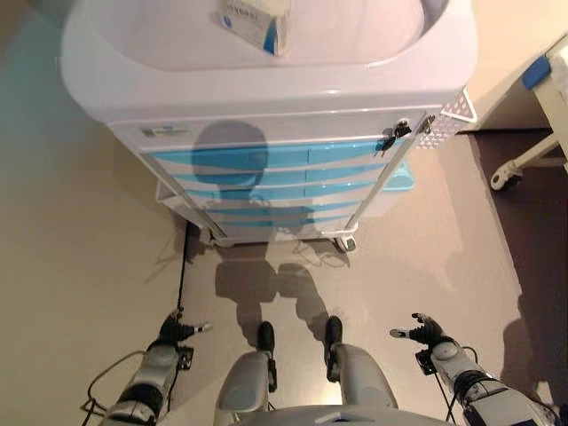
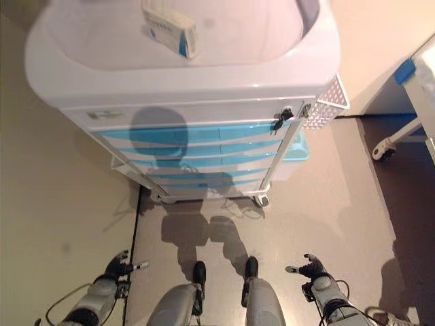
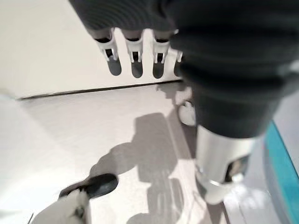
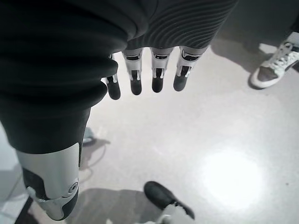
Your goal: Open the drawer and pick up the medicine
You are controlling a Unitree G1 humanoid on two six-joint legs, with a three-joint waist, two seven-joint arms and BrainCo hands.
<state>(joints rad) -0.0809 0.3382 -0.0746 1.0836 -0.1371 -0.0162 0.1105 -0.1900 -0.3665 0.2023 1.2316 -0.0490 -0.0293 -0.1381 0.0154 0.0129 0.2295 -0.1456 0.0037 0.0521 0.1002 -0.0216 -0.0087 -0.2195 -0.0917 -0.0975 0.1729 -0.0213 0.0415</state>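
A white medical cart (image 1: 266, 84) stands in front of me, with several blue drawers (image 1: 266, 158), all closed. A white and blue medicine box (image 1: 257, 22) lies on the cart's top; it also shows in the right eye view (image 2: 170, 28). My left hand (image 1: 177, 331) hangs low at the lower left, fingers straight and empty, well below the drawers. My right hand (image 1: 424, 330) hangs low at the lower right, also open and empty. In the wrist views the left fingers (image 3: 135, 56) and the right fingers (image 4: 156, 70) point at bare floor.
A white mesh basket (image 1: 457, 108) hangs on the cart's right side, with a lock and keys (image 1: 390, 138) by the top drawer. A wheeled bed frame (image 1: 532, 133) stands at the far right. A person's white shoe (image 4: 275, 67) shows on the floor.
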